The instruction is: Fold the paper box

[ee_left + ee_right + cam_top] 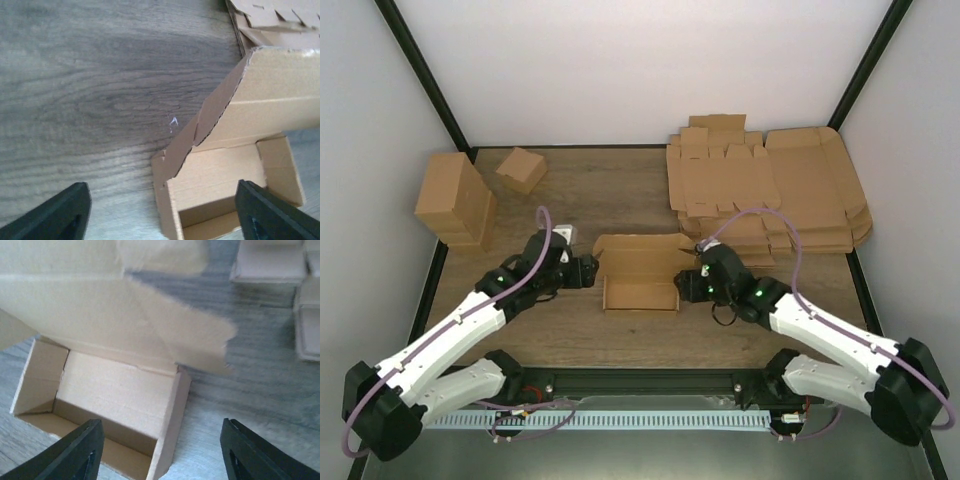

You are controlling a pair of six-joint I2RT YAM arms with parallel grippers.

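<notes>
The paper box (640, 272) stands half folded at the table's middle: an open brown tray with its lid raised at the back. My left gripper (588, 272) is open at the box's left end, its fingers (60, 215) above the left wall (167, 200). My right gripper (684, 284) is open at the box's right end, its fingers (75, 452) above the right wall (172, 425). The lid's side flaps (195, 335) stick out loose. Neither gripper holds anything.
A stack of large flat cardboard sheets (770, 190) lies at the back right. A tall brown cardboard block (455, 200) and a small folded carton (521, 169) stand at the back left.
</notes>
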